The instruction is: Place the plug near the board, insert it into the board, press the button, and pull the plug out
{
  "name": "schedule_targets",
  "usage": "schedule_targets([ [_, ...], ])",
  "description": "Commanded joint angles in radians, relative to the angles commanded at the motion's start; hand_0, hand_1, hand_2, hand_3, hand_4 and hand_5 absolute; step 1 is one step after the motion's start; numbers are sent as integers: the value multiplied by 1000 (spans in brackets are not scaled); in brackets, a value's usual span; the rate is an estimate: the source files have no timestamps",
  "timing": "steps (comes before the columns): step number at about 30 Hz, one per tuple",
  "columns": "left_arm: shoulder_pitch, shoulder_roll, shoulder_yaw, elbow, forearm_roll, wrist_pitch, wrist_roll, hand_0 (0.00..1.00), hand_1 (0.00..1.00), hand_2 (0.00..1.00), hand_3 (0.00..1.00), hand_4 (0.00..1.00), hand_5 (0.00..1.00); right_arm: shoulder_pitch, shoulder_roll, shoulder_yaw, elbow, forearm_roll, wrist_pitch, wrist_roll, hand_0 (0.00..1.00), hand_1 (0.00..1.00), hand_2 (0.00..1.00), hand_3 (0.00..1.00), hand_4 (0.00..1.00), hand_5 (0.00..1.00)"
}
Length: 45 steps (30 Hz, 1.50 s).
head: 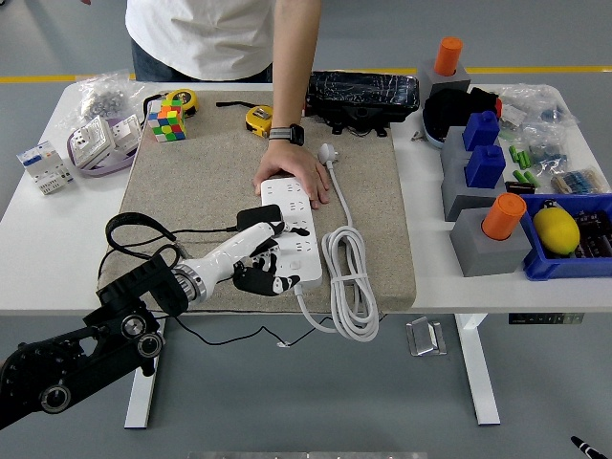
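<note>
A white power strip (298, 212) lies on a beige mat (191, 182) in the middle of the table. A black plug (251, 219) with a black cord sits in the strip's left side. My left hand (260, 260) reaches in from the lower left and lies over the strip's near end. Its white fingers (269, 234) touch the plug's near side, and its dark fingers are spread below. It grips nothing that I can see. A person's hand (292, 172) presses down on the strip's far end.
The strip's white cable (349, 282) lies coiled to its right, with its white plug (329, 151) beyond. A Rubik's cube (163, 122) and tape measures lie at the mat's far edge. Grey blocks (488, 239) and a blue bin (574, 258) stand on the right.
</note>
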State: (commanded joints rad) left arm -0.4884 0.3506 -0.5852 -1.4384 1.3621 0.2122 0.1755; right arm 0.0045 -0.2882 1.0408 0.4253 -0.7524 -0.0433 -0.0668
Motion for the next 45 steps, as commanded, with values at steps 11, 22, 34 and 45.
schedule_targets([
  [11, 11, -2, -10, 40, -139, 127, -109, 207, 174, 292, 555, 781, 203, 0, 1, 0, -3, 2, -1, 0, 624, 668, 640, 572, 978, 586],
  [22, 23, 1, -61, 36, -229, 185, -182, 263, 283, 386, 539, 781, 211, -1, 1, -2, -2, 1, 0, 0, 624, 668, 640, 572, 978, 586],
  [34, 22, 3, -63, 33, -231, 178, -172, 276, 317, 431, 539, 778, 220, 1, 0, -3, -2, 2, -1, 0, 624, 668, 640, 571, 977, 586],
  [45, 20, 17, -66, -20, 5, -94, 71, 97, 78, 170, 632, 624, 2, 1, -4, -12, -1, 3, 0, -1, 625, 668, 639, 571, 977, 585],
])
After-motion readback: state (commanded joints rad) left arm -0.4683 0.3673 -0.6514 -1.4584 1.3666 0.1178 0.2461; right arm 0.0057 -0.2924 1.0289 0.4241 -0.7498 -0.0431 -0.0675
